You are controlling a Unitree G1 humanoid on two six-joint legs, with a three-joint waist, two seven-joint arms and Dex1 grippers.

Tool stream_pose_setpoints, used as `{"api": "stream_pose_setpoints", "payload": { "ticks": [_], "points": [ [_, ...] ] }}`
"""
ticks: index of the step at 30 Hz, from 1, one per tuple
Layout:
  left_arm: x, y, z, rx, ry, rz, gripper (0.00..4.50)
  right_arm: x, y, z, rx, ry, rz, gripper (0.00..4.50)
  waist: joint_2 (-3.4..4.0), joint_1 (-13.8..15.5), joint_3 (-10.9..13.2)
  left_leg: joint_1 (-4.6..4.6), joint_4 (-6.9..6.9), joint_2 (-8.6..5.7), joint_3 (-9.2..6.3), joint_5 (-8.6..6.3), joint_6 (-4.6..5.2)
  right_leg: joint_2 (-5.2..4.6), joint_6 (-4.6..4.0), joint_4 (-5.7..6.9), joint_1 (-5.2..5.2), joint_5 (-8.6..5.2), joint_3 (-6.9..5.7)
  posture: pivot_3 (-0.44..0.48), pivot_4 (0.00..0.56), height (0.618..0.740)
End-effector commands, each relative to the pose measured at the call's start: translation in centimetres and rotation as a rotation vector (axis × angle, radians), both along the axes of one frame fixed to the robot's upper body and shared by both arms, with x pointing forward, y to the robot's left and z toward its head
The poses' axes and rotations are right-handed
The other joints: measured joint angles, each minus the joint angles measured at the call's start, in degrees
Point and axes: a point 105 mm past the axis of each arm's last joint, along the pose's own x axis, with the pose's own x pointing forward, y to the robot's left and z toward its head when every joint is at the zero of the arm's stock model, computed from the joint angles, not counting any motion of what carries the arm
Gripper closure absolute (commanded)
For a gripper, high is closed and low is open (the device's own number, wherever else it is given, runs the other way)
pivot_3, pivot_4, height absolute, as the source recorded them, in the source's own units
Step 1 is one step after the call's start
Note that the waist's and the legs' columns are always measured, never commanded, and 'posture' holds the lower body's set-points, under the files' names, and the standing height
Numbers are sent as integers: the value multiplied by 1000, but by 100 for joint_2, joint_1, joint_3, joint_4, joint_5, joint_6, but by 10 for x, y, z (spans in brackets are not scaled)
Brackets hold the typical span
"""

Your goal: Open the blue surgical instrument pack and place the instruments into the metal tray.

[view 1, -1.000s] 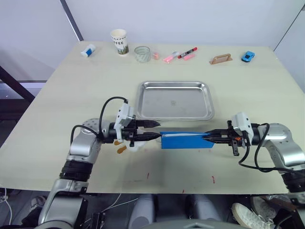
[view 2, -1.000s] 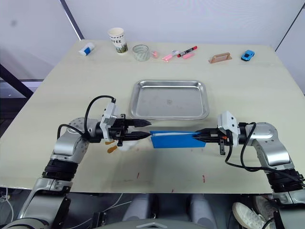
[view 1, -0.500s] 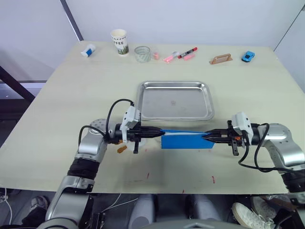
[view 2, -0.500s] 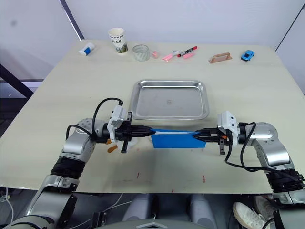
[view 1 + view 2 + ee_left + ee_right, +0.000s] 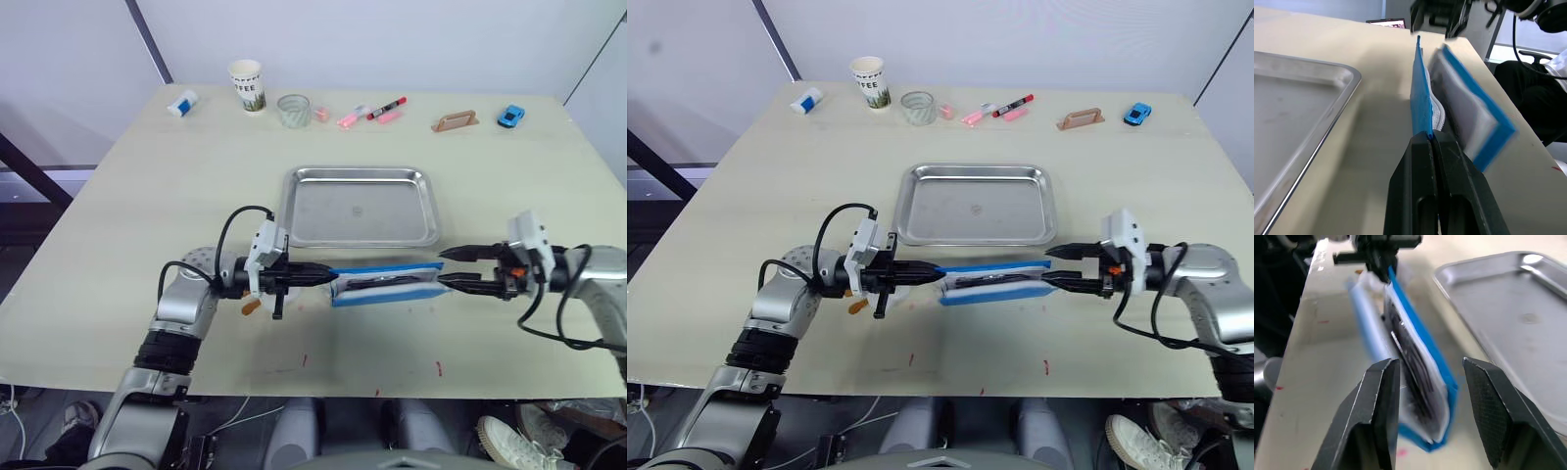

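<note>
Left gripper (image 5: 323,278) is pinched closed on the left end of the blue surgical instrument pack (image 5: 384,284), fingers together on one blue flap, as the left wrist view shows. Right gripper (image 5: 451,267) sits at the pack's right end with fingers partly open, one tip above the other, holding nothing; tips just beside the pack edge, contact unclear.

Pack lies on the table (image 5: 118,215) just in front of the metal tray (image 5: 360,206), near its front rim but apart from it. It gapes open along its length: blue flaps parted, pale lining showing. Dark slim instruments (image 5: 1409,355) sit inside the lining in the right wrist view; exact types not readable.

Tray is bare steel inside.

Small orange item (image 5: 250,306) lies by the left gripper's wrist, identity unclear.

Far edge of table, left to right: blue-white eraser-like block (image 5: 180,103), paper cup (image 5: 246,85), clear glass (image 5: 292,110), pink markers (image 5: 349,118), red marker (image 5: 386,108), tan wooden handle-shaped piece (image 5: 454,121), blue toy car (image 5: 509,117).
</note>
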Motion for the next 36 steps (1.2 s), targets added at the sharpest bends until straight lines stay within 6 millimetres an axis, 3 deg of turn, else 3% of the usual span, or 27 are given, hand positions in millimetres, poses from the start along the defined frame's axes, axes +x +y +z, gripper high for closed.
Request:
{"api": "stream_pose_setpoints", "payload": {
  "ticks": [1, 2, 3, 5, 7, 19, 25, 36],
  "points": [
    [-1, -1, 8, -11, -33, -16, 4500, -4, -3, 15, 43, 4, -8, 2211, 0, -3, 0, 0, 0, 0, 1, 0, 0, 0, 0, 0, 0, 0, 1, 0, 150, 740],
    [-1, -1, 7, -11, -32, -17, 4500, -4, -3, 14, 50, 13, -13, 2211, -1, -1, 0, 0, 0, 0, 2, 0, 0, 0, 0, 0, 0, 0, 2, 0, 150, 740],
    [-1, -2, 7, -12, -32, -17, 4500, -5, -3, 14, 60, 27, -11, 2734, 0, -1, 0, 0, 0, 0, 1, 0, 0, 0, 0, 0, 0, 0, 1, 0, 150, 740],
    [-1, -2, 7, -12, -32, -17, 4500, -6, 1, 11, 69, 60, -5, 3374, 0, -1, 0, 0, 0, 0, 1, 0, 0, 0, 0, 0, 0, 0, 1, 0, 150, 740],
    [0, -2, 7, -12, -33, -18, 4500, -9, 7, 8, 70, 79, 12, 4411, 0, -1, 0, 0, 0, 0, 1, 0, 0, 0, 0, 0, 0, 0, 1, 0, 150, 740],
    [-2, -3, 8, -20, -14, -38, 4500, -4, 23, -30, -71, 115, 43, 4411, -1, 4, 0, -2, 1, -1, 0, 0, 0, 0, 0, 0, 0, 0, 1, 0, 150, 740],
    [0, -3, 6, -17, 11, -47, 4500, -4, 26, -38, -81, 126, 61, 4411, 0, 2, 0, -2, 1, -2, 0, 0, 0, 1, 0, 0, 0, 0, 0, 0, 150, 740],
    [18, -4, 0, 22, 49, -7, 4500, -20, 30, -64, -157, 149, 111, 4411, -1, 2, 0, -2, 2, -3, -3, 0, 0, 2, 1, -1, 0, 0, -1, 0, 150, 740]
  ]
}}
